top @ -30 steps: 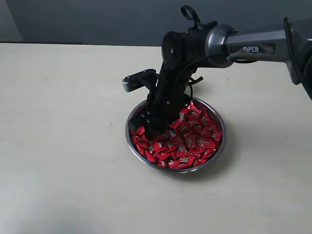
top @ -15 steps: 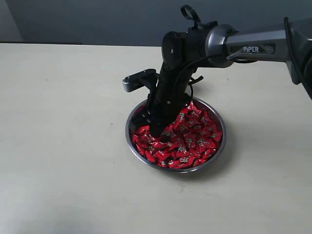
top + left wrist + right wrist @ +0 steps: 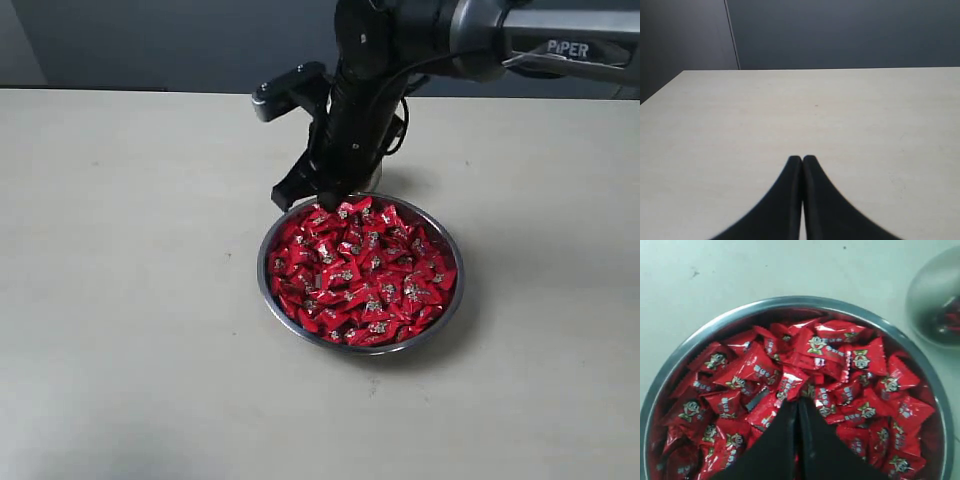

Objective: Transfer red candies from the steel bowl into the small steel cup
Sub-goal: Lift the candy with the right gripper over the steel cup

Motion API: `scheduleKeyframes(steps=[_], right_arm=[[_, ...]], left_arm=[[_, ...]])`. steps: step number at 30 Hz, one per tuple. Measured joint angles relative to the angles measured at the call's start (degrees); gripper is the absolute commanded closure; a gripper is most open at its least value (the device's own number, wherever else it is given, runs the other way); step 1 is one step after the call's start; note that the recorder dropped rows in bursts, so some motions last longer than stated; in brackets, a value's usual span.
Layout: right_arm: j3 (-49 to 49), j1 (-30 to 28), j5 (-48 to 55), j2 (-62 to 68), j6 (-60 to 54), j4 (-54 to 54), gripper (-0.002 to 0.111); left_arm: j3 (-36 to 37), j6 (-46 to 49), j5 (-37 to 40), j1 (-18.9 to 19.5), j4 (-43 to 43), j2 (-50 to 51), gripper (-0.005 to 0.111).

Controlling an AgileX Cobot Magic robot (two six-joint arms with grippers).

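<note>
Hanging above the far rim of the steel bowl (image 3: 262, 280), the right gripper (image 3: 322, 203) has its two black fingers pressed together. Whether a sweet is pinched between the tips cannot be told. The bowl sits near the middle of the pale table (image 3: 130, 300), well apart from the table's far edge, and the red candies (image 3: 365, 275) fill it almost to the brim. The small steel cup (image 3: 935, 300) shows best in the right wrist view. There it stands on the table just beside the bowl's rim, blurred, with something red inside. In the exterior view the dark right arm blocks all but a sliver of the cup. The left gripper (image 3: 802, 160) is closed too, tips touching, over bare table that runs to the far edge and a dark wall.
</note>
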Motion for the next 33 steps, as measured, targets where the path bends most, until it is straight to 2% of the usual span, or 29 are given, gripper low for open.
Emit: scheduleKeyframes(steps=[3, 8, 13, 23, 33], right_arm=[[-1.81, -0.85, 0.12, -0.12, 2.39, -3.62, 0.109], [-7.15, -7.65, -2.95, -0.12, 4.25, -4.63, 0.109], [-12.33, -11.2, -4.08, 1.68, 4.45, -3.62, 0.109], [-20.12, -11.58, -4.04, 10.29, 4.45, -2.16, 0.109], [-21.29, -11.58, -2.79, 12.31, 4.45, -2.01, 0.109]], left_arm=[[0.0, 0.0, 0.0, 0.0, 0.0, 0.0, 0.106], [0.0, 0.0, 0.0, 0.0, 0.0, 0.0, 0.106], [0.0, 0.0, 0.0, 0.0, 0.0, 0.0, 0.106], [0.0, 0.0, 0.0, 0.0, 0.0, 0.0, 0.106], [0.0, 0.0, 0.0, 0.0, 0.0, 0.0, 0.106]])
